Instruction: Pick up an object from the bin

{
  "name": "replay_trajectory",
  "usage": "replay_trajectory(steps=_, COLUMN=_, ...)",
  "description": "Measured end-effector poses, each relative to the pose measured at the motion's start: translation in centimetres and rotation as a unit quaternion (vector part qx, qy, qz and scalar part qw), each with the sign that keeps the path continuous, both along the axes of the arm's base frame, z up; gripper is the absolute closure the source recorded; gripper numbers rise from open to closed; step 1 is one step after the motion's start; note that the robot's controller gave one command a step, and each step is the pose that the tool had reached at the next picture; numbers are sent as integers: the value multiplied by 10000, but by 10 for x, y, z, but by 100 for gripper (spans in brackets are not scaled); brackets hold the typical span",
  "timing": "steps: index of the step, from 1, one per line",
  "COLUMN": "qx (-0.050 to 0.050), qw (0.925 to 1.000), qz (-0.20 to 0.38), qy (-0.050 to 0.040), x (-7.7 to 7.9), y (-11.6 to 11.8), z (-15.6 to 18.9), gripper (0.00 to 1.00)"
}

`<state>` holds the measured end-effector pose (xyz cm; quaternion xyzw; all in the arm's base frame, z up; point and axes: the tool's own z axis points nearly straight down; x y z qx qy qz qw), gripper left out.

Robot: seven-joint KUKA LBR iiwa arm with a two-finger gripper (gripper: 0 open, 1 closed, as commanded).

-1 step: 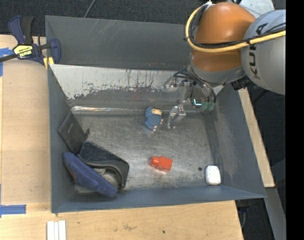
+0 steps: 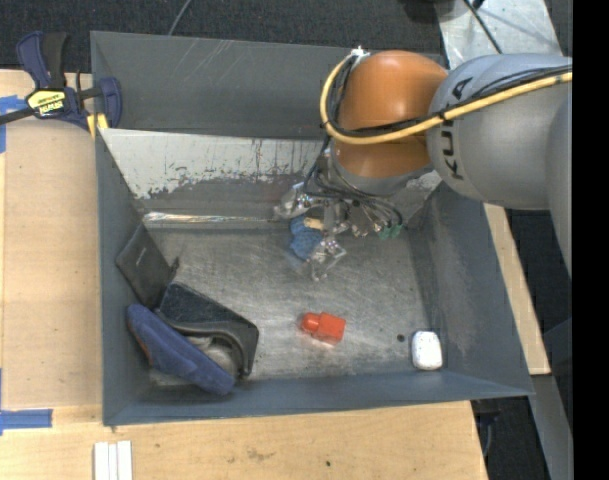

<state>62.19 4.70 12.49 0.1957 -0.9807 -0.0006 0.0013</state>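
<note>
I count one small blue thing (image 2: 303, 239), one red block (image 2: 324, 327) and one white rounded lump (image 2: 426, 350) lying singly in the bin (image 2: 466, 278). In the near left corner there is one heap (image 2: 189, 333): a blue shoe (image 2: 174, 353) with a dark padded piece over it. One black flat piece (image 2: 144, 260) leans on the left wall.

My arm (image 2: 504, 138) comes in from the right, and the orange cover (image 2: 384, 103) on its wrist hangs over the back half of the bin. My jaws point down at the floor, just in front of the back wall (image 2: 214, 163). The blue thing sits right at my jaws, but I cannot tell how wide they stand or whether they grip it.

The back wall is close behind me and the right wall is near. The bare floor runs open toward the red block, with the heap well apart to the left.
</note>
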Motion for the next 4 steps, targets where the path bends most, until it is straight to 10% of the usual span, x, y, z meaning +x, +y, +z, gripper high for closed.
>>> replay_trajectory(steps=1, qx=28, qw=9995, qz=-304, qy=-61, x=-1, y=-31, z=-52, gripper=0)
replay_trajectory(steps=2, qx=20, qw=9995, qz=-293, qy=-125, x=2, y=-31, z=-47, gripper=100)
replay_trajectory(steps=3, qx=-17, qw=9973, qz=732, qy=-67, x=-22, y=-99, z=68, gripper=100)
replay_trajectory(steps=4, qx=-8, qw=9978, qz=656, qy=-67, x=-15, y=-97, z=117, gripper=100)
